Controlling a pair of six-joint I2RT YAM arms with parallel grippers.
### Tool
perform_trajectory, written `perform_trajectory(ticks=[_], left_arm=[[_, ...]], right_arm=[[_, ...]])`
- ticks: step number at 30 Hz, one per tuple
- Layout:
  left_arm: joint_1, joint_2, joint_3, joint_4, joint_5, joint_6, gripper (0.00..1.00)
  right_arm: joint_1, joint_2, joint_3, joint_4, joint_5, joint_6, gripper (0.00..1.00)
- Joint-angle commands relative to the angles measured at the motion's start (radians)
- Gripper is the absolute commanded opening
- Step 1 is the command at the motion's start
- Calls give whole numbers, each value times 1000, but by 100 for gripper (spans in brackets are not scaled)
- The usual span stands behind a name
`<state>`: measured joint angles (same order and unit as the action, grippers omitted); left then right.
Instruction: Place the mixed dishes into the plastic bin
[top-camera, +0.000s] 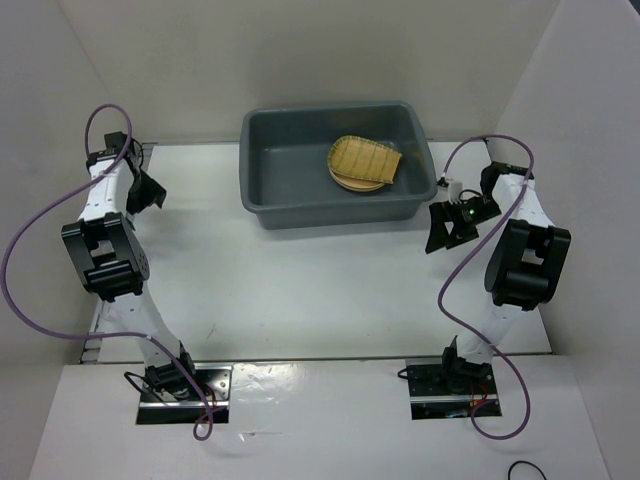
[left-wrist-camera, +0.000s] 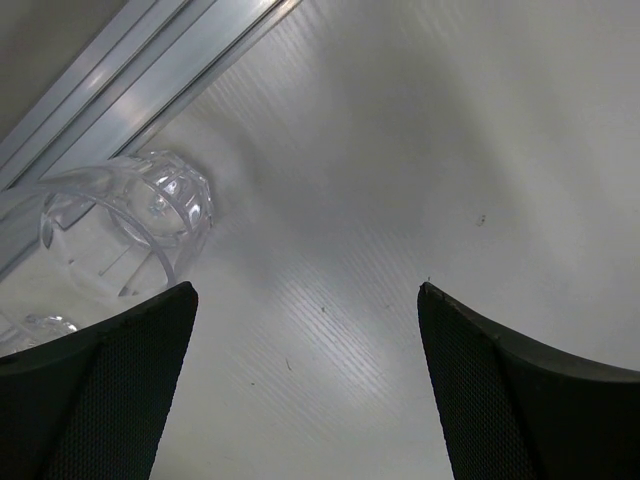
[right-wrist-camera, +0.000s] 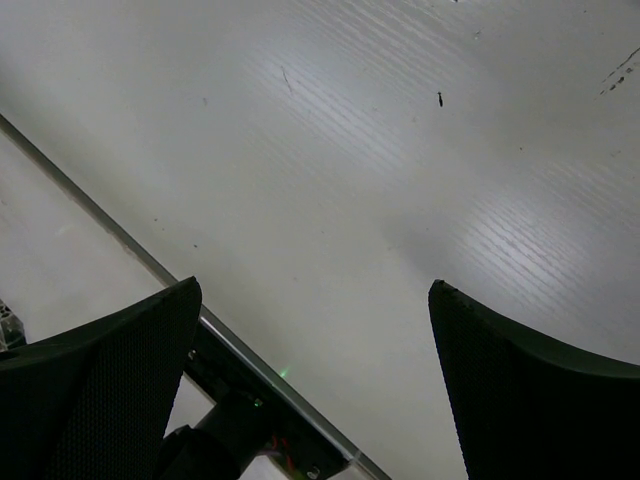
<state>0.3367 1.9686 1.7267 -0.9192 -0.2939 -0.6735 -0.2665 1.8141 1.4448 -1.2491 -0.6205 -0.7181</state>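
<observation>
Already the bamboo tray (top-camera: 367, 160) rests on a tan plate (top-camera: 352, 185) inside the plastic bin (top-camera: 262, 195), top centre of the overhead view. The left gripper (left-wrist-camera: 307, 295) gapes over bare table (top-camera: 300, 290), with a clear glass cup (left-wrist-camera: 140, 225) at the left of its wrist view (beside the metal rail (left-wrist-camera: 150, 70)), not between the fingers. The right gripper (right-wrist-camera: 315, 290), equally spread, holds nothing.

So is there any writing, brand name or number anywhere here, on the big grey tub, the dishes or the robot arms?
None can be read.
The large dark grey plastic tub is plain, as are the ribbed woven bamboo tray inside it and the clear glass cup.
The left arm and right arm show no legible lettering.
The only sign is a small green light near the right wrist.
</observation>
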Motion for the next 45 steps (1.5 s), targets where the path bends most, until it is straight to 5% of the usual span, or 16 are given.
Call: perform_trajectory(ticks=[1, 35, 39, 42, 45], left_arm=[[-1, -33, 74, -26, -20, 3, 97], [28, 16, -111, 14, -48, 1, 98], [28, 44, -102, 23, -48, 20, 89], [28, 53, -113, 45, -24, 31, 73], [28, 30, -125, 71, 1, 52, 33]], right_arm=[[-4, -25, -21, 42, 8, 0, 99], [-4, -104, -227, 200, 34, 92, 95], [6, -113, -260, 234, 57, 163, 87], [6, -113, -273, 243, 57, 183, 86], [6, -113, -282, 261, 68, 193, 86]])
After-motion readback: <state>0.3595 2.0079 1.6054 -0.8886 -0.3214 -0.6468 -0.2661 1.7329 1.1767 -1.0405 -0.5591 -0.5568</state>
